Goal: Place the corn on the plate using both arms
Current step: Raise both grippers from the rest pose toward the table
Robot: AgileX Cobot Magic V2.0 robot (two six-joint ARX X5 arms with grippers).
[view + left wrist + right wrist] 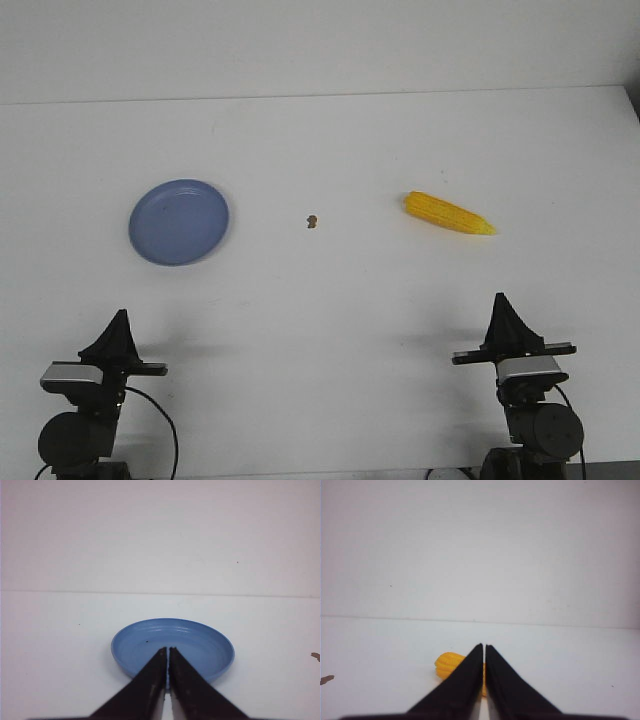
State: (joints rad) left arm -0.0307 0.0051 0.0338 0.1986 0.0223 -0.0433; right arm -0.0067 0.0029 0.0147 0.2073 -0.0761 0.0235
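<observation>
Parked at near table edge, left gripper [119, 316] and right gripper [501, 300] pressed together, empty; corn [448, 213] lay well apart from plate [179, 221], presumably awaiting pickup.

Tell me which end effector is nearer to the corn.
The right end effector is nearer: the corn lies just ahead of it. The left end effector sits far across the table, facing the plate.

Text on plate [179, 221]: we read none.
Text on corn [448, 212]: none.
Text on worktop [330, 300]: none.
</observation>
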